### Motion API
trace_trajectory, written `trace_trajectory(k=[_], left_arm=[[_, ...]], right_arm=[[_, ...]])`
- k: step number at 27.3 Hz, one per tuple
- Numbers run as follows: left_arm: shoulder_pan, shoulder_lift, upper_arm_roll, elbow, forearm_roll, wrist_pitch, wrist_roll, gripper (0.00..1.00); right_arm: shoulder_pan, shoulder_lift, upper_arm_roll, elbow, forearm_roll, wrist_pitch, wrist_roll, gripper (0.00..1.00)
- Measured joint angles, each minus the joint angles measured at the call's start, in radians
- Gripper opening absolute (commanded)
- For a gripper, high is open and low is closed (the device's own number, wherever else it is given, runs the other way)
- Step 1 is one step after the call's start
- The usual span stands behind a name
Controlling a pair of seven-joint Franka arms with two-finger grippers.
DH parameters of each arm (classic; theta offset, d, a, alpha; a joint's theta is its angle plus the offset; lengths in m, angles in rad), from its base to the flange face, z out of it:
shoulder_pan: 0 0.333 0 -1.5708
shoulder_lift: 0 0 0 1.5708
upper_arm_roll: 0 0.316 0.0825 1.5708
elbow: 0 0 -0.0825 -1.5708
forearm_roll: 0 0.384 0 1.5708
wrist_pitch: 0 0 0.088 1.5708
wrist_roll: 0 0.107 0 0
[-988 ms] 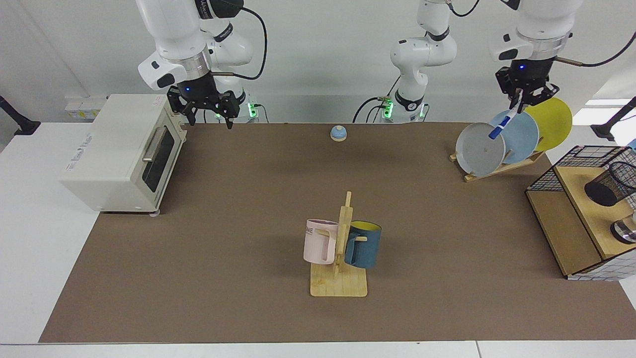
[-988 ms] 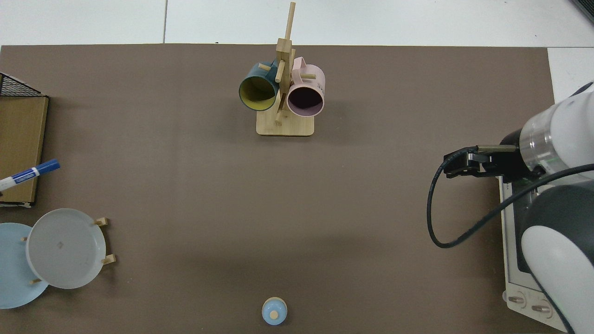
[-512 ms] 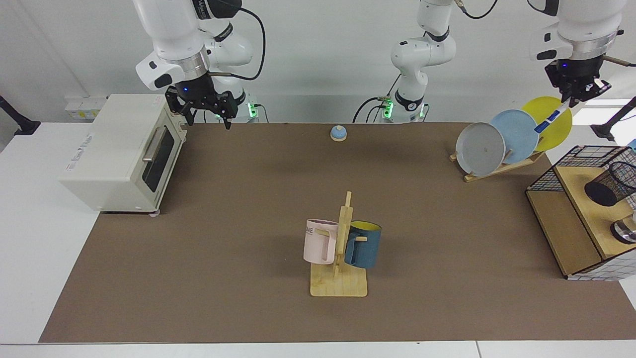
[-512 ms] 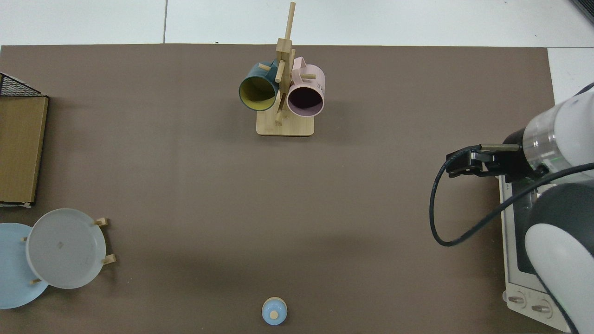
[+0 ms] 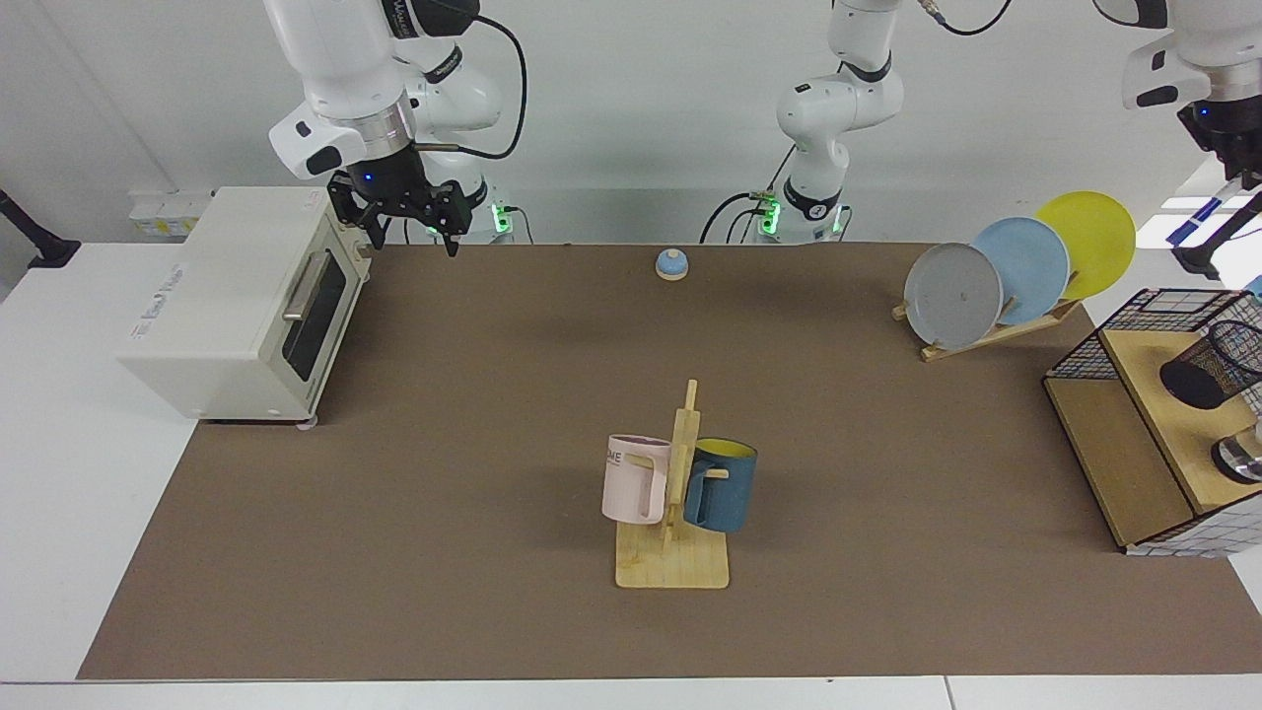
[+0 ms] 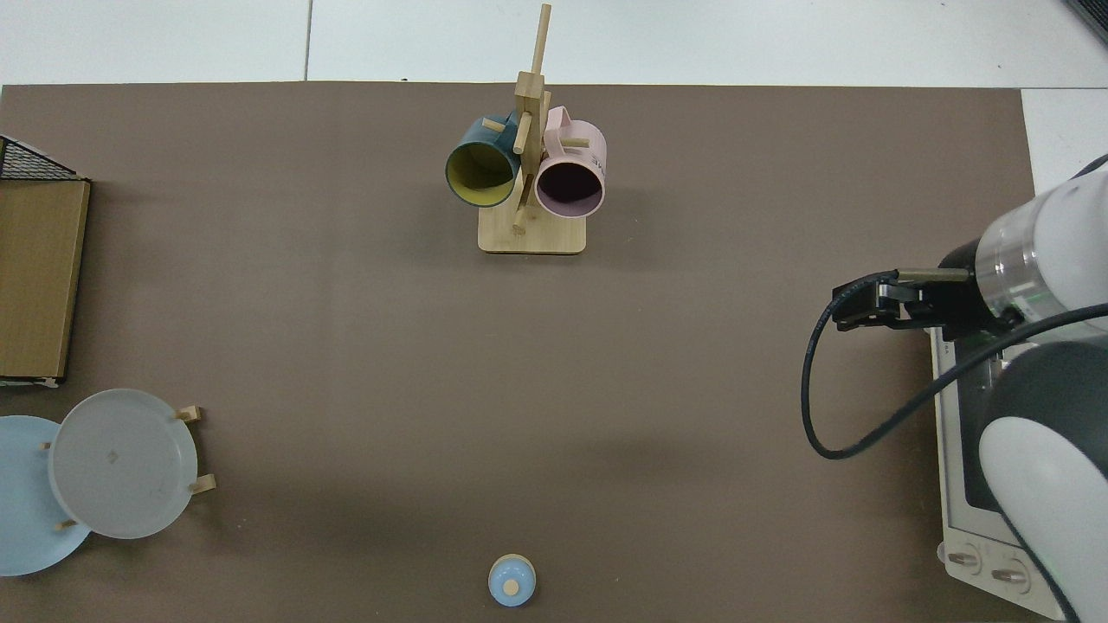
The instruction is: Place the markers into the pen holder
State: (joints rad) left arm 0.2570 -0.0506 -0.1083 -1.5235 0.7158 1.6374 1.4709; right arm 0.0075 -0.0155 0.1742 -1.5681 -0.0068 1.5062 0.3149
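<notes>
The brown mat (image 5: 493, 414) is quiet across its middle — mug rack (image 5: 675, 493), plates (image 5: 1020, 266), toaster oven (image 5: 246, 296) all sit as they were. What has changed is at the facing view's far right: a second ago my left gripper (image 5: 1237, 163) hung in front of the plates with the marker (image 5: 1191, 222) slanting across them; now it has swung outward and up, nearly off the picture's edge, and the marker dangles beyond the yellow plate, blue end lowest. The fingers pinch its upper end. The top view has lost it altogether.

That carries the marker over toward the pen holder (image 5: 1215, 367), which stands upright on the wooden shelf (image 5: 1158, 394) below and nearer the camera. I judge I'm mid-transfer, with the lowering yet to do.

My right gripper (image 5: 404, 212) waits by the toaster oven, fingers spread, holding nothing.
</notes>
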Motion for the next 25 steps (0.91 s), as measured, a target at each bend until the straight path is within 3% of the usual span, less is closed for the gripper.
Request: trace_trajectory(k=[16, 25], left_arm=[[0.001, 0.005, 0.055, 0.0, 0.047, 0.095, 0.108, 0.0], [-0.074, 0.01, 0.239, 0.0, 0.045, 0.203, 0.21, 0.0]], right_arm=[[0.0, 0.0, 0.0, 0.0, 0.0, 0.0, 0.0, 1.0], [0.0, 0.0, 0.0, 0.0, 0.0, 0.0, 0.0, 1.0]])
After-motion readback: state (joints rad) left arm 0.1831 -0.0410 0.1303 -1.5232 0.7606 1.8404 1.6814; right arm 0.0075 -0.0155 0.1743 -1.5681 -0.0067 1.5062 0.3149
